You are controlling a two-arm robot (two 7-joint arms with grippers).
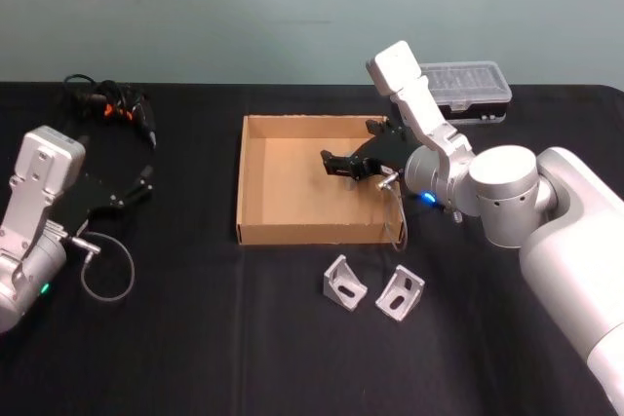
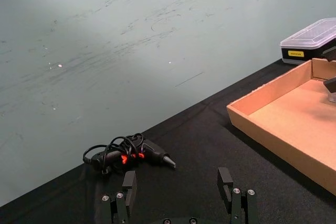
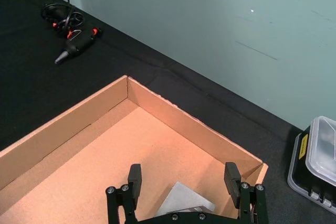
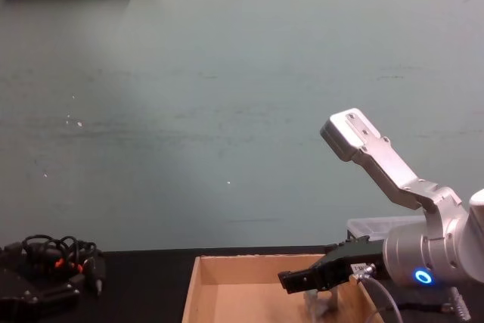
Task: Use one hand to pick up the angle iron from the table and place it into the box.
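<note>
Over the black table [image 1: 195, 338], the right gripper [image 1: 333, 165] hangs inside the box [image 1: 312, 233], fingers spread wide, an angle iron [image 3: 185, 202] lying free beneath them, a second angle iron [image 1: 345, 283] and third angle iron [image 1: 400, 293] side by side just outside the front wall, the left gripper [image 1: 139, 185] parked far left, fingers apart.

The box [image 1: 312, 234] is seen in tan, the table [image 1: 195, 338] in matte black, the cables [image 1: 107, 104] in black with orange bits.
</note>
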